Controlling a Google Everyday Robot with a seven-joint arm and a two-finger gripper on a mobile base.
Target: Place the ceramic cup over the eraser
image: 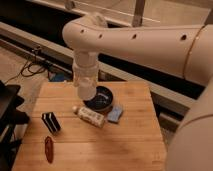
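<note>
My empty white gripper hangs at the end of my white arm, above the wooden table [125, 145]. It is just left of the dark round bowl [102, 99]. My gripper [85, 81] is shut on nothing, and its fingers blend into the wrist. The eraser [50, 122], a small black block with white stripes, stands on the table to the lower left of the gripper, well apart from it.
A white labelled bottle [90, 116] lies in front of the bowl. A light blue pad [115, 114] lies to its right. A red oblong thing [48, 149] lies near the front left edge. A black object [9, 107] stands left of the table.
</note>
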